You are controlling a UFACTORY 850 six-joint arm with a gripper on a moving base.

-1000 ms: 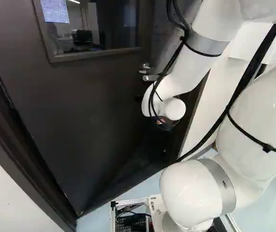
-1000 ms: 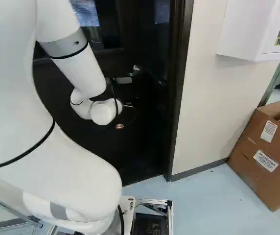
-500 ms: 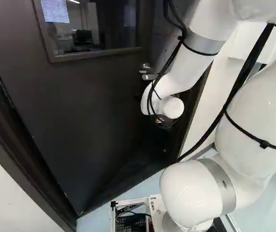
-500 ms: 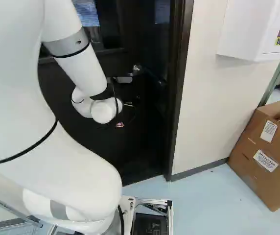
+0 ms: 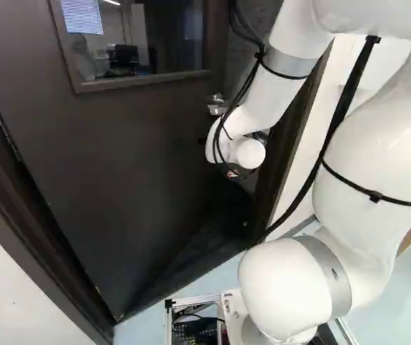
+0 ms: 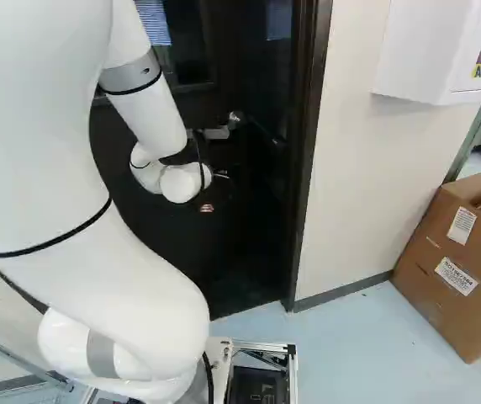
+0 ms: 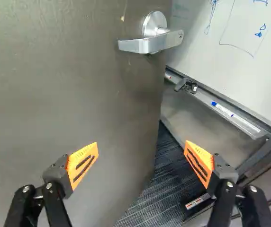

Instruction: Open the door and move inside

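Observation:
Just below the arm's white wrist, the gripper (image 5: 240,172) is mostly hidden in the left base view; its fingers do not show there. In the wrist view the gripper (image 7: 141,150) stands open, nothing held between its orange pads. The dark door (image 5: 134,151) has a window and stands ajar, its free edge swung away from the frame (image 6: 304,168). Its silver lever handle (image 7: 149,43) is ahead of the gripper, apart from both fingers. One finger is over the door's face, the other over the gap beside its edge.
Through the gap show a whiteboard (image 7: 230,47) with a marker tray (image 7: 216,106) and dark carpet (image 7: 159,189). Right of the frame are a pale wall (image 6: 358,168), a white cabinet (image 6: 430,50) and a cardboard box (image 6: 451,261). The base's front frame (image 6: 293,370) faces the doorway.
The upper arm and wrist have shifted left in the left base view, and the wrist slightly up, the gripper moving with them. Base and door show no visible shift.

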